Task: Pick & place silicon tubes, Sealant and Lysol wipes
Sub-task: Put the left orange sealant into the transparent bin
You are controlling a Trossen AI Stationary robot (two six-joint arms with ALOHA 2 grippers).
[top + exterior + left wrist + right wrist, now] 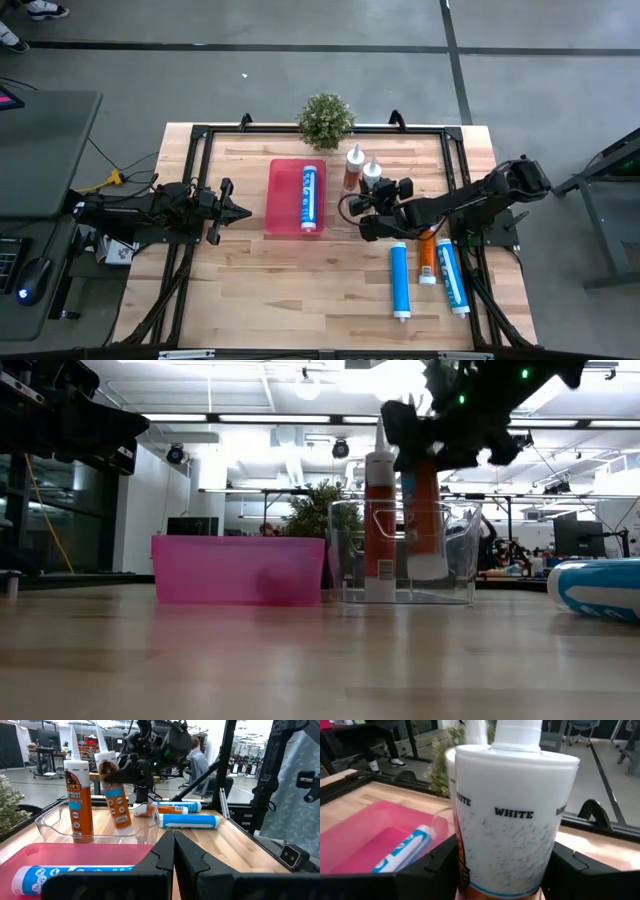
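White-bodied sealant cartridge clamped between the fingers of my right gripper, held tilted in the clear bin just beside a second upright cartridge. Left of it, a pink tray holds one blue tube. My left gripper, fingers together, waits beside that tray.

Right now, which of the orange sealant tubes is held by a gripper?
The tilted orange tube in the clear bin, held by the right gripper; the other stands free, upright.
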